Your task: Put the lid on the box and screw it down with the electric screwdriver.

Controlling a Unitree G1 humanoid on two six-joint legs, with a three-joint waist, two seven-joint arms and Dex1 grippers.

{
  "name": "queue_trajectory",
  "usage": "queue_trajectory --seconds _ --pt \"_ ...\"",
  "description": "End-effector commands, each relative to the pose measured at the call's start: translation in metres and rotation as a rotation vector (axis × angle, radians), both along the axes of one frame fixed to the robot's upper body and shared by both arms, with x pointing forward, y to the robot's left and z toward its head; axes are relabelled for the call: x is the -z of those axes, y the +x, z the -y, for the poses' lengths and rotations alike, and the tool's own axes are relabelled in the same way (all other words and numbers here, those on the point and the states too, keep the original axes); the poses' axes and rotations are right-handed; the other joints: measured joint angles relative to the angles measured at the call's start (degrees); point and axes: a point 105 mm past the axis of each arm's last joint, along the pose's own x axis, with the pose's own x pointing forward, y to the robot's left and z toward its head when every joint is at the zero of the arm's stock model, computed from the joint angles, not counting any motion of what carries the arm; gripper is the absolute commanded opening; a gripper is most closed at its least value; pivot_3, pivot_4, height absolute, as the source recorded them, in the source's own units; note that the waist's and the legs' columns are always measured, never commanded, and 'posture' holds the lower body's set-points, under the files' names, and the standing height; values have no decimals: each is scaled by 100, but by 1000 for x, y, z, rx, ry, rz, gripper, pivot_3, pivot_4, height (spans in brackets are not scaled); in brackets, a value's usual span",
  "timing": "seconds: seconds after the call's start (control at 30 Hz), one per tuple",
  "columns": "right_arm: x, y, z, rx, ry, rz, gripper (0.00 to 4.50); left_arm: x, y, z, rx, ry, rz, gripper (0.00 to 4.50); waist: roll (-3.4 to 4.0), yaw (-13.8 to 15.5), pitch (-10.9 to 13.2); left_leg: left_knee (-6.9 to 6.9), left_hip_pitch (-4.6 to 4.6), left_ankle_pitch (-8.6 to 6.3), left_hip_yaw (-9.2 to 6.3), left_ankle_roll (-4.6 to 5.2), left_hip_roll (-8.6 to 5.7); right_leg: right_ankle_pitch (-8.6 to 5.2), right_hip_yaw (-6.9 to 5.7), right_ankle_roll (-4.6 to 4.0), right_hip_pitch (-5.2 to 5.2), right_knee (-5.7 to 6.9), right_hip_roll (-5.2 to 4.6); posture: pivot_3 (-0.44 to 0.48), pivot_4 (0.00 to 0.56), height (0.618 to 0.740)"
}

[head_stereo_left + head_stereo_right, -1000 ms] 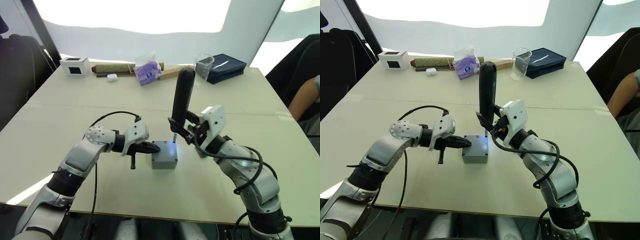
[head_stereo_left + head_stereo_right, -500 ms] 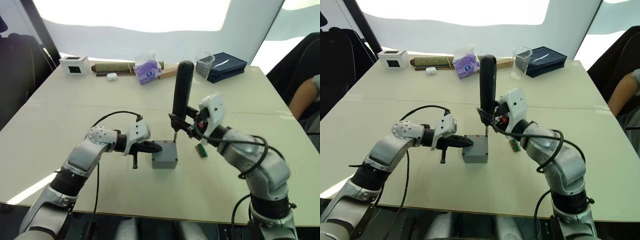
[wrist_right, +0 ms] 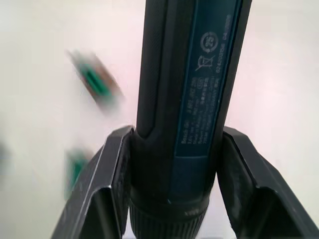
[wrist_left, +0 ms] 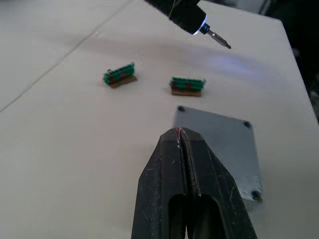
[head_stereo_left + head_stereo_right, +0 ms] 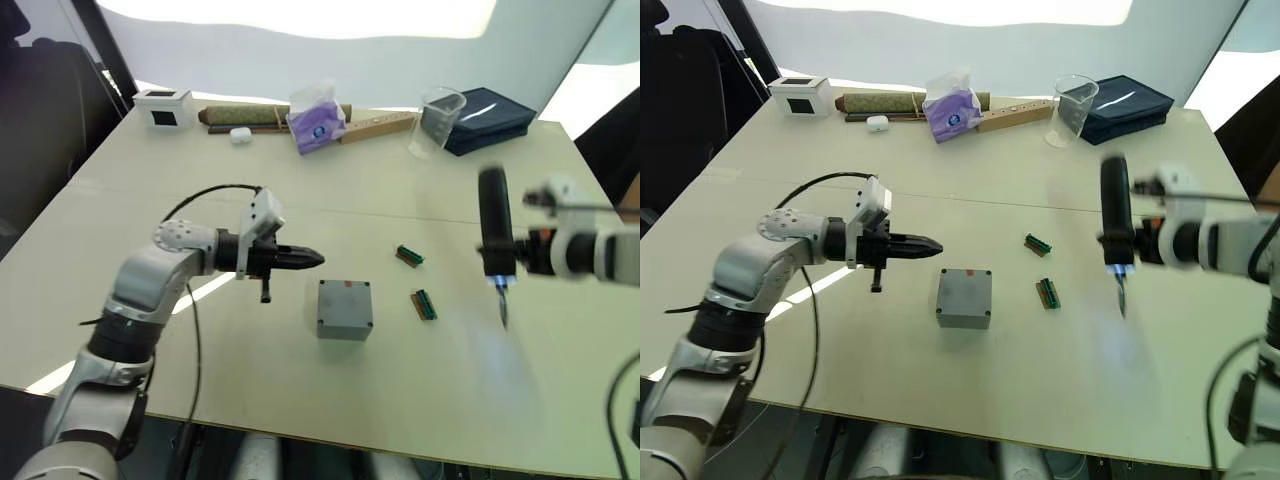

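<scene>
The grey box (image 5: 345,310) sits mid-table with the flat grey lid (image 4: 219,137) lying on top of it, small dark spots at the lid's corners. My left gripper (image 5: 306,259) is shut and empty, pointing at the box from its left with a small gap between them. Off to the right of the box, my right gripper (image 5: 497,252) is shut on the black electric screwdriver (image 5: 491,225), held upright above the table. Its metal bit (image 5: 503,311) points down and a light glows near the tip (image 4: 201,27). In the right wrist view both fingers (image 3: 113,172) clamp the screwdriver's barrel (image 3: 192,89).
Two small green strips (image 5: 409,255) (image 5: 425,304) lie between the box and the screwdriver. Along the far edge stand a white box (image 5: 168,107), a purple tissue pack (image 5: 318,120), a clear cup (image 5: 438,120) and a dark blue case (image 5: 490,108).
My right arm has lifted the screwdriver off the box and swung it well to the right. The left gripper has drawn back slightly from the box's side. The camera has shifted too.
</scene>
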Motion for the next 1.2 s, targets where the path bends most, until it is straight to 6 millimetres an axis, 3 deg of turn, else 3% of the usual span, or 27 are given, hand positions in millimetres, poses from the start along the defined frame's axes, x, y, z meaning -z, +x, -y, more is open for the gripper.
queue_trajectory --seconds 0.03,0.17,0.37,0.5,0.6,0.8,0.87,0.97,1.0,1.1,1.2 --pt "-15 -7 -11 -92 44 9 1836 0 -17 12 125 38 50 0 17 -124 23 2 8 2 1 -2 4 2 7 3 0 9 9 0 150 740" --pt "4 -9 0 -39 34 -75 1836 7 -18 17 123 49 68 0 13 -255 29 -1 70 3 5 -2 11 5 19 0 43 24 36 0 150 740" --pt "20 -7 14 29 -17 -122 1836 16 -21 17 108 53 56 0 13 -228 28 0 61 3 4 -2 12 4 27 3 33 22 33 0 150 740" --pt "22 -5 15 21 -41 -113 3605 16 -16 15 67 44 54 0 10 -211 29 3 62 4 0 -3 11 4 23 3 42 20 30 0 150 740" --pt "13 -2 16 14 -67 -66 4464 12 -9 5 23 42 52 0 10 -216 29 8 63 4 1 -3 10 6 23 6 44 20 26 0 150 740" --pt "-47 14 3 -71 -92 178 4464 -6 21 -31 -148 22 65 0 15 -250 30 3 64 4 5 -3 11 7 26 7 32 25 30 0 150 740" --pt "-70 20 -10 -136 -93 299 4464 -7 31 -44 -210 28 73 0 15 -240 31 2 65 4 3 -3 11 6 24 6 33 26 31 0 150 740" --pt "-91 9 -66 -444 1 534 4464 10 36 -59 -271 90 66 0 10 -225 29 -1 64 3 -1 -2 13 6 20 6 35 20 31 0 150 740" --pt "-81 -3 -86 -570 5 551 4464 16 34 -59 -272 98 54 0 10 -222 29 -4 64 3 -5 -1 13 6 17 6 40 15 31 0 150 740" --pt "-34 -29 -118 -762 -30 463 4464 36 27 -51 -253 137 42 0 8 -160 29 -2 55 2 -17 -1 14 6 5 6 43 12 26 0 150 740" --pt "-3 -42 -138 -835 -13 421 4464 50 21 -41 -238 150 27 0 6 -94 28 9 52 2 -15 -1 14 6 8 8 45 13 18 0 150 740"
